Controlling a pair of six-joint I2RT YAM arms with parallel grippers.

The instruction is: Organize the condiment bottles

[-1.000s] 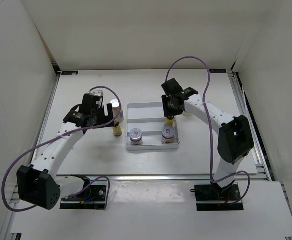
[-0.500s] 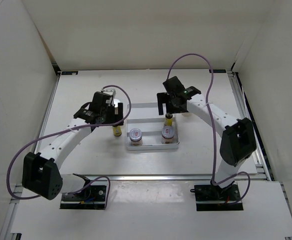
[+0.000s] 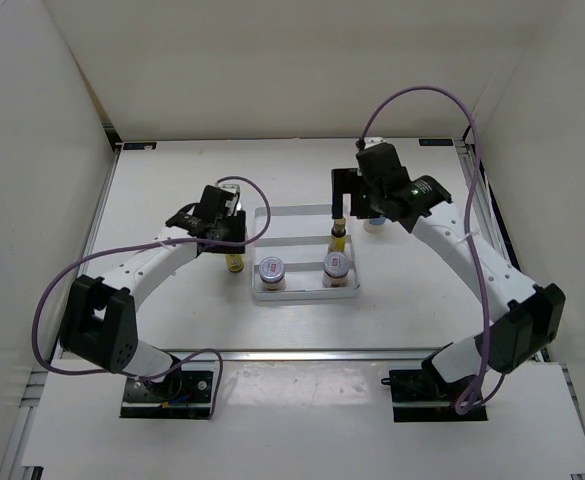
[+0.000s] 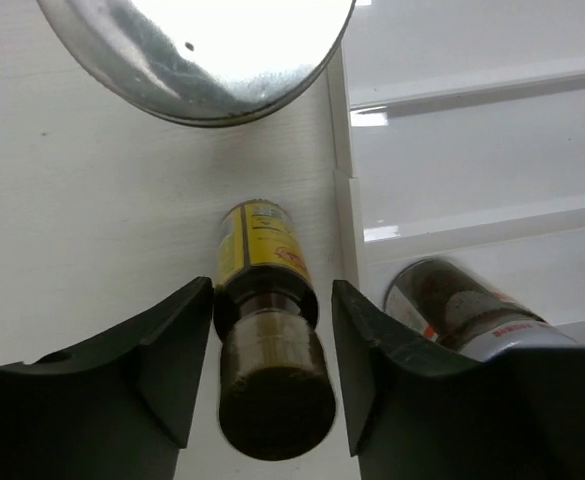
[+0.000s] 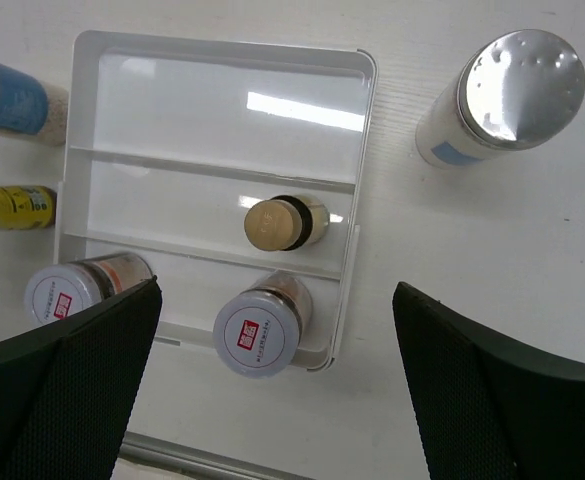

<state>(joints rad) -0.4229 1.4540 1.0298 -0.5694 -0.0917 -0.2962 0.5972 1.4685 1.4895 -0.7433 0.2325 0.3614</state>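
Note:
Outside the white tray's left edge stands a slim yellow bottle with a dark cap. My left gripper is closing on its cap. A second yellow bottle stands in the tray's middle section, and two short jars with red-marked lids fill the near section. My right gripper hangs open high above the tray, nothing between its fingers. One tall white bottle with a silver cap stands right of the tray; the other one's cap shows just beyond my left gripper.
The tray's far section holds nothing. White walls close in the table at the back and both sides. A metal rail runs along the near edge, in front of the arm bases.
My left gripper moved in over the yellow bottle beside the tray and began to close on it. My right gripper let go of the yellow bottle in the tray, opened, and drew up and to the right.

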